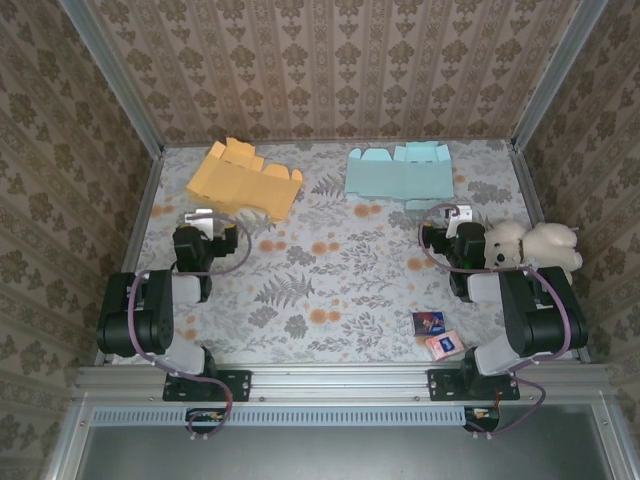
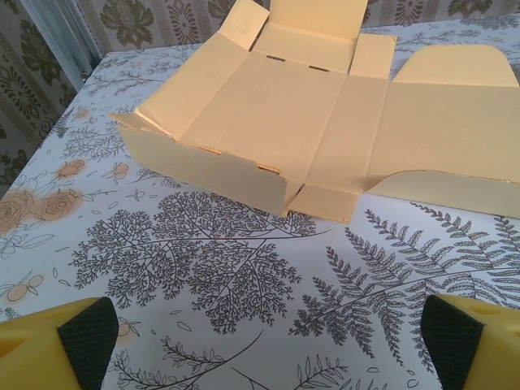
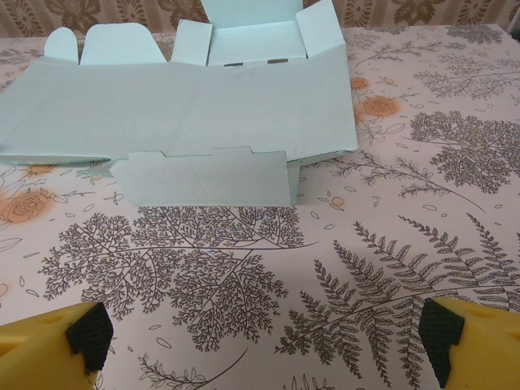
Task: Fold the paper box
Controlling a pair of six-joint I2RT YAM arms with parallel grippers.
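Left end effector and right end effector both sit fingers wide apart, gripping nothing, over the floral counter. At twelve o'clock from the left lies the unfolded yellow paper box; from the right, the blue paper box

Light soft and even, from overhead. Top view bright, a bit washed at far edge of the floral-print tabletop. Thin soft shadows under near edges of the flat orange-yellow cardboard box blank and the pale-blue cardboard box blank. Wrist views sharp mid-frame, right one w/ pinkish cast. At bottom corners, yellow fingers slightly soft.
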